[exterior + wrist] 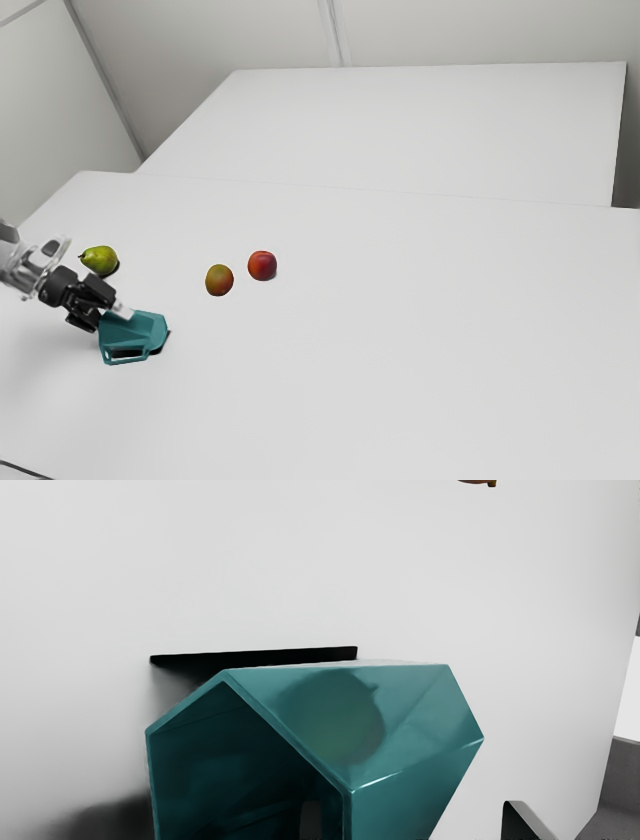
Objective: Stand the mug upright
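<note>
Presently, nearest the exterior camera, a thin dark line crosses the lower left corner. Beyond it lies the teal faceted mug (145, 330), on its side on the white table (400, 350), not upright, its handle (127, 356) toward the exterior camera. The gripper (106, 315) is at the mug on the exterior view's left. Its two fingers (517, 822) stand apart: the wrist view shows one tip outside the mug and the other within the outline of its mouth; contact cannot be confirmed. Further back are a red-and-green fruit (219, 280), a red fruit (262, 265) just beside it, and a green pear (100, 260) near the arm. A second white surface (420, 130) and pale walls (200, 50) stand behind.
</note>
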Controlling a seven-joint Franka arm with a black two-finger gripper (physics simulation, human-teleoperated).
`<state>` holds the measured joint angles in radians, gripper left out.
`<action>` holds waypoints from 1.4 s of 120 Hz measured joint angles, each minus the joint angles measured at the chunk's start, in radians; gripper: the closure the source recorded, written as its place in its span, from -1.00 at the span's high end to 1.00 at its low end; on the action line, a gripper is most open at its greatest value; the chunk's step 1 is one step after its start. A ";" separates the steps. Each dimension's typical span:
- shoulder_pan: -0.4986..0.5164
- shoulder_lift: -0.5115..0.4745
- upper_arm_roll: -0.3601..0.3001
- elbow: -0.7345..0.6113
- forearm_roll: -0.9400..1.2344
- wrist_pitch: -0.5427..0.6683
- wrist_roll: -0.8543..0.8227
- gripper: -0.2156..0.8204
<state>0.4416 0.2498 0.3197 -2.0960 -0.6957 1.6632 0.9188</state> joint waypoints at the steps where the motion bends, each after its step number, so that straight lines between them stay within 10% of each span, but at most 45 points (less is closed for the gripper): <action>1: 0.000 -0.001 0.000 -0.001 0.000 0.000 0.001 0.01; 32: -0.003 -0.055 -0.056 -0.006 0.000 -0.007 0.001 -0.65; 84: -0.017 -0.105 -0.104 -0.002 0.020 -0.016 -0.053 -0.90; 168: -0.594 -0.385 -0.154 -0.220 0.791 0.442 -0.307 -0.92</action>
<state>-0.1524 -0.1348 0.1660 -2.3164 0.0950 2.1048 0.6119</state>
